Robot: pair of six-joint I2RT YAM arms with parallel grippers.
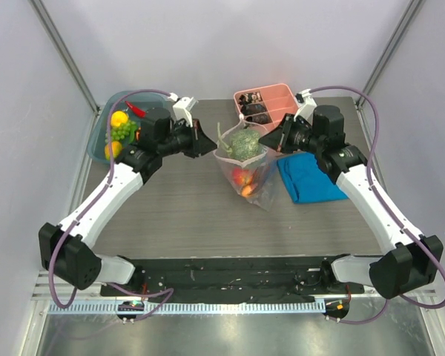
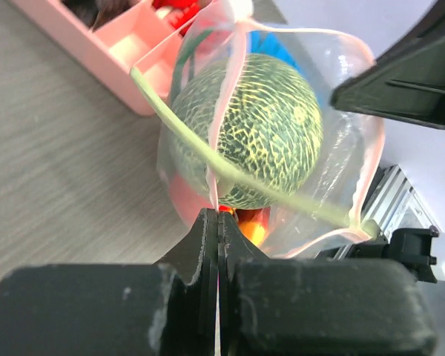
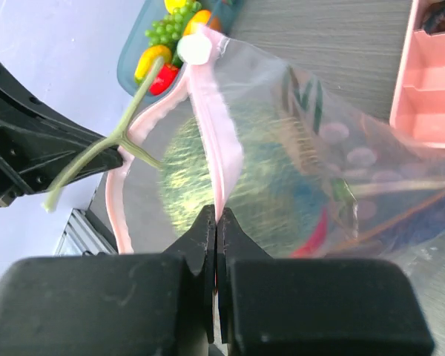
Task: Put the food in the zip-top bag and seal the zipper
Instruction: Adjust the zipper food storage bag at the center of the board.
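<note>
The zip-top bag stands open in the middle of the table, held up between both grippers. Inside are a round green netted produce ball and red and orange pieces. My left gripper is shut on the bag's left rim, its tips pinching the pink zipper. My right gripper is shut on the right rim, pinching the zipper at its tips. The white slider sits at the strip's far end. A pale green stem crosses the mouth. More food lies in a blue bin.
The blue bin at the back left holds yellow and orange fruit, green grapes and a red chili. The pink divided tray stands behind the bag. The blue folded cloth lies right of the bag, under my right arm.
</note>
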